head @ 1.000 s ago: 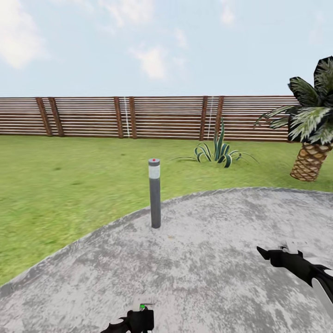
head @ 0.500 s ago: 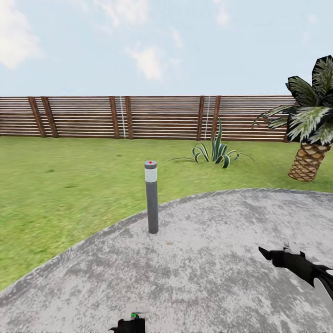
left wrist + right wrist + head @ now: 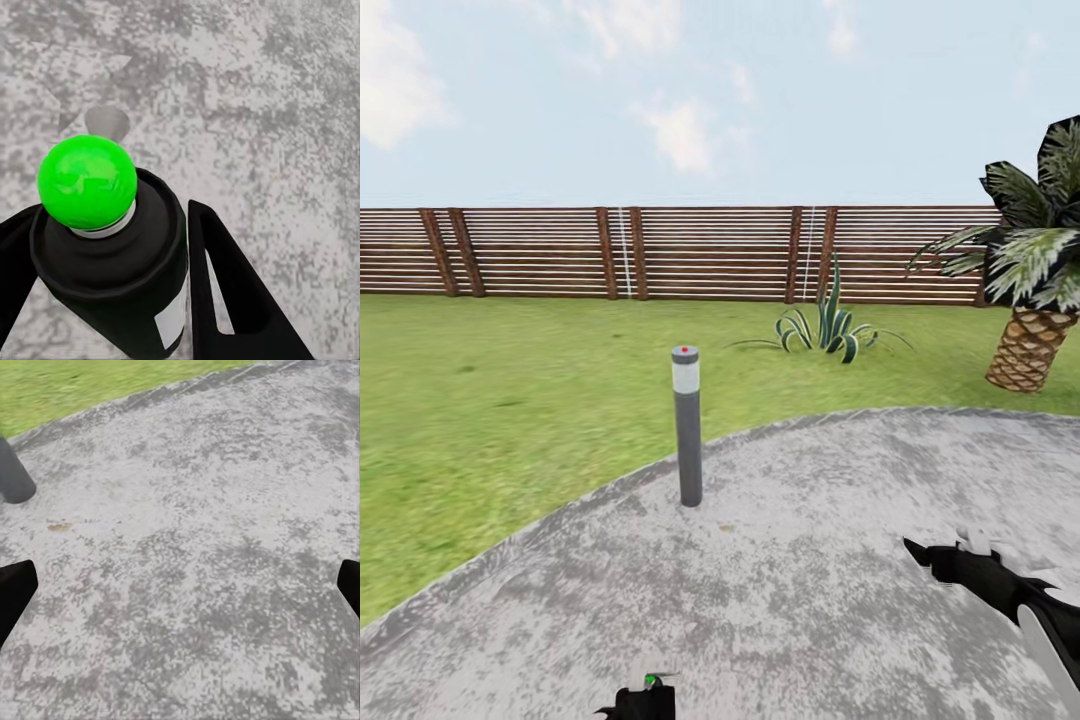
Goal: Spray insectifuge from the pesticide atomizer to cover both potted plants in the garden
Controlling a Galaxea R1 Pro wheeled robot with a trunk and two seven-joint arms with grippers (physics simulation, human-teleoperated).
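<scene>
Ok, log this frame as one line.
left gripper: shut on pesticide atomizer | right gripper: open, nothing held | under grippers: paved circle | ahead: bollard light, fence

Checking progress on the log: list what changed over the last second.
The left hand with the atomizer dropped lower in the head view. The right hand edged forward and left. The view panned slightly, shifting the bollard. The left hand's grip on the atomizer stayed as it was.

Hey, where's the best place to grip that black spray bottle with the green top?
Grip the spray bottle around its round black body, below the green top, from the side: straight walls suit two fingers and leave the top free. The left gripper holds it so.
</scene>
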